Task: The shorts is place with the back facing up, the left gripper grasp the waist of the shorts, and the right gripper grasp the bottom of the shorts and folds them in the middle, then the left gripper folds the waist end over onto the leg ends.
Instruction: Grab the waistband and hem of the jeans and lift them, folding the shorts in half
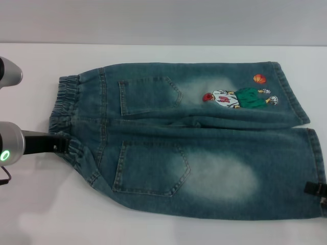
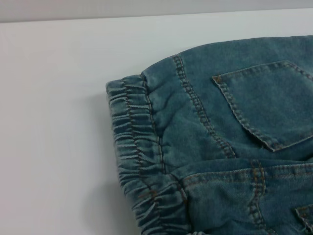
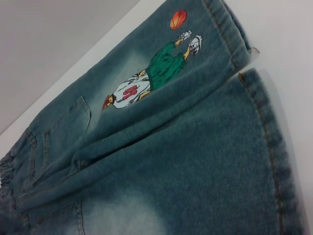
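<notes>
The blue-green denim shorts (image 1: 204,153) lie flat on the white table, back side up, with two back pockets (image 1: 150,168) showing. The ruffled elastic waist (image 1: 64,102) points left and the straight leg hems (image 1: 316,153) point right. The far leg carries a cartoon figure and orange ball print (image 1: 240,97). My left gripper (image 1: 60,145), with its green light, sits at the near corner of the waist. My right gripper (image 1: 316,189) shows only as a black piece at the near leg's hem. The left wrist view shows the waistband (image 2: 132,142); the right wrist view shows the hem (image 3: 274,147).
Bare white table (image 1: 46,204) surrounds the shorts on the left and near sides. A silver arm segment (image 1: 9,72) sticks in at the far left. The table's far edge meets a grey wall (image 1: 163,20).
</notes>
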